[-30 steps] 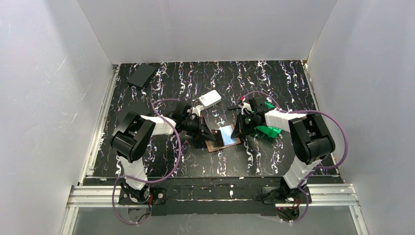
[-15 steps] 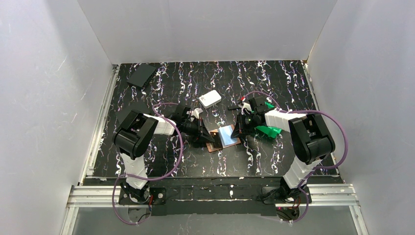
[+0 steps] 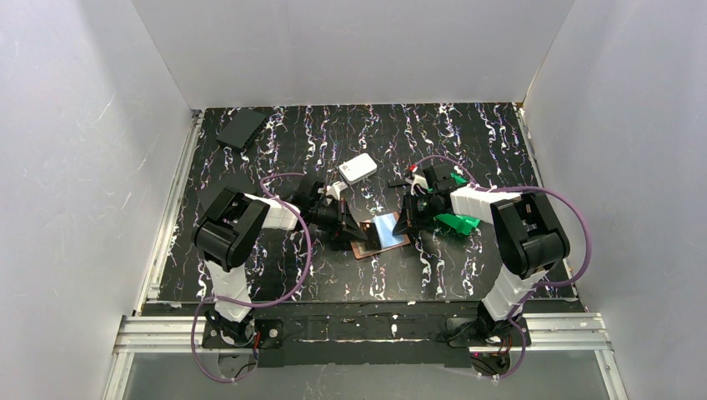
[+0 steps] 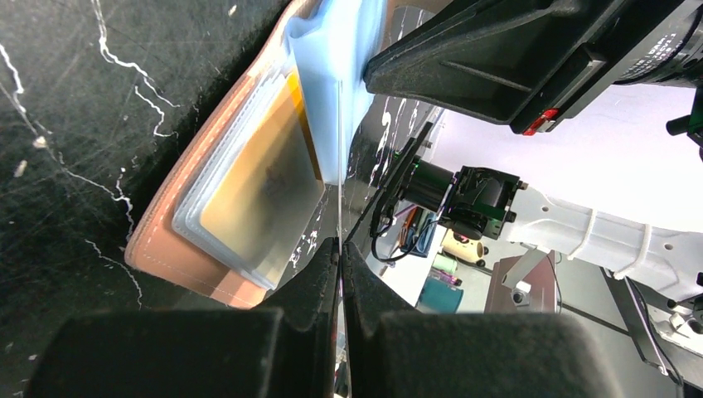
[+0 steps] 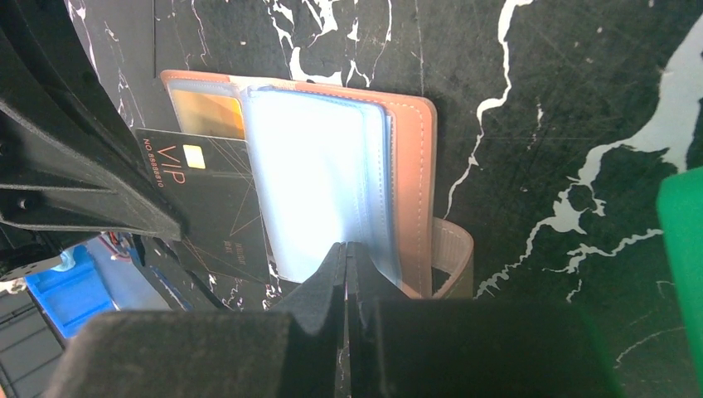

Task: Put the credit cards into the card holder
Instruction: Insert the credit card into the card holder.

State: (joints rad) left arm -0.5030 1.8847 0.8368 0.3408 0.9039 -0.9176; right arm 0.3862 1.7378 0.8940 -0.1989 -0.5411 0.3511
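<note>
The orange-brown card holder (image 3: 368, 247) lies open on the black mat between my arms. My left gripper (image 4: 340, 245) is shut on a black VIP credit card (image 5: 217, 217), which shows edge-on in the left wrist view. The card's far end reaches the holder's left side, next to a gold card (image 5: 207, 112) inside a clear sleeve. My right gripper (image 5: 346, 247) is shut on the edge of the holder's light-blue inner panel (image 5: 315, 174), which stands lifted off the leather (image 5: 412, 166). In the top view the left gripper (image 3: 346, 227) and right gripper (image 3: 410, 223) flank the holder.
A white rounded box (image 3: 358, 168) lies just behind the left gripper. A green plastic object (image 3: 458, 222) sits under the right forearm. A dark flat object (image 3: 241, 127) rests at the back left corner. White walls enclose the mat on three sides.
My left arm has barely moved. The card holder and the right arm have stayed where they were.
</note>
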